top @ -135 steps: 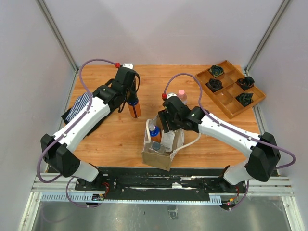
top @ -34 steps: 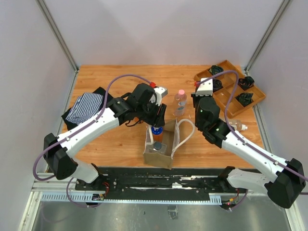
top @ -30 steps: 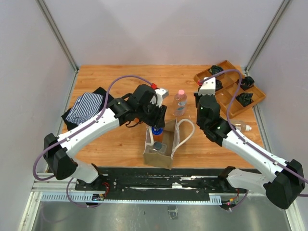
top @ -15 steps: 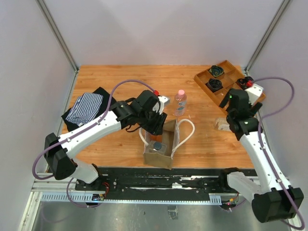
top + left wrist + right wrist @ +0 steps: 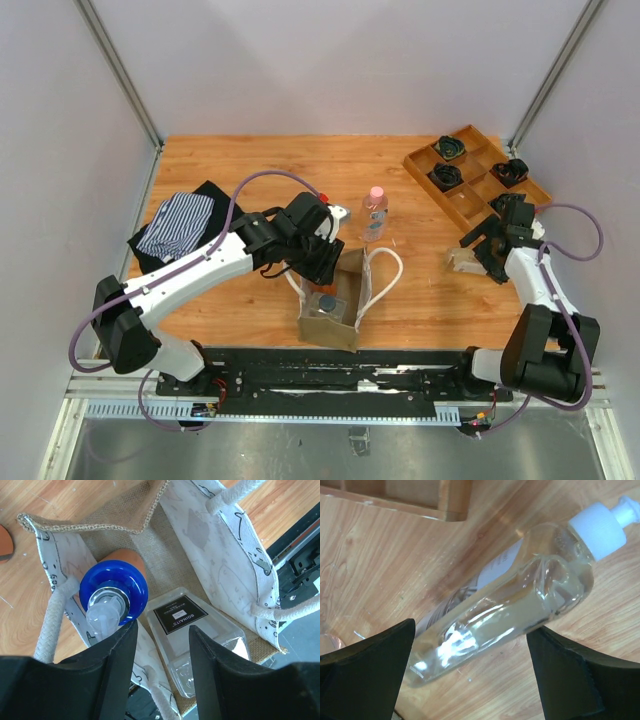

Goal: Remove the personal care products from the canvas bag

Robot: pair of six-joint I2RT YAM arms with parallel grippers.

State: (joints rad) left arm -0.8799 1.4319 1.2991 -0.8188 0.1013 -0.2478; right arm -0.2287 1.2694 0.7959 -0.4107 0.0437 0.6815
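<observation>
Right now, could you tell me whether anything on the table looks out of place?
The white-capped bottle lies on its side near the tray, while the pink-capped bottle stands upright. Nothing looks spilled or damaged.

A robotics lab cell: blank panel walls [image 5: 330, 60], metal base rail [image 5: 340, 402], bolted-down robot arms [image 5: 190, 268].

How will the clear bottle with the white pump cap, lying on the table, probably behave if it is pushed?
The clear bottle lies on its side, so it may roll a little, though its flattish body would probably limit that. Its glossy plastic looks slippery. It seems to hold clear liquid, so likely rather heavy for its size.
</observation>
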